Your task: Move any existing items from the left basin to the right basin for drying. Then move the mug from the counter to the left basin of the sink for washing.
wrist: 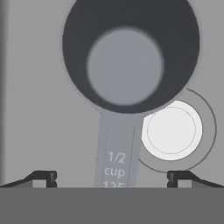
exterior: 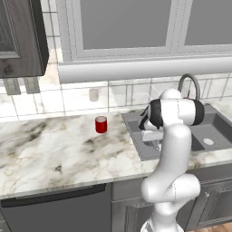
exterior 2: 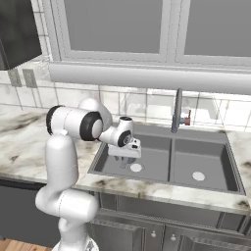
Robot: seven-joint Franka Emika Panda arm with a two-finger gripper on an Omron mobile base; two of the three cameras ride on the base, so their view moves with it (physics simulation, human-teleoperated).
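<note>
The grey metal measuring cup point(wrist: 127, 65) lies on the floor of the left basin point(wrist: 35, 109). Its flat handle point(wrist: 117, 148), marked "1/2 cup", runs toward me beside the pale drain disc point(wrist: 171, 130). My gripper point(wrist: 113, 177) hangs just above it, open, with the handle centred between the wide-apart fingertips point(wrist: 43, 177) and touching neither. From the base cameras the gripper point(exterior: 154, 142) point(exterior 2: 125, 159) is lowered into the left basin point(exterior 2: 152, 147). The red mug point(exterior: 101, 124) stands upright on the marble counter point(exterior: 54, 149), left of the sink. The right basin point(exterior 2: 206, 157) holds nothing.
An arched grey tap point(exterior 2: 177, 110) with a red mark rises behind the divider between the basins. A pale reflection of the mug shows in the tiled back wall behind it. Wall cabinets hang above the counter.
</note>
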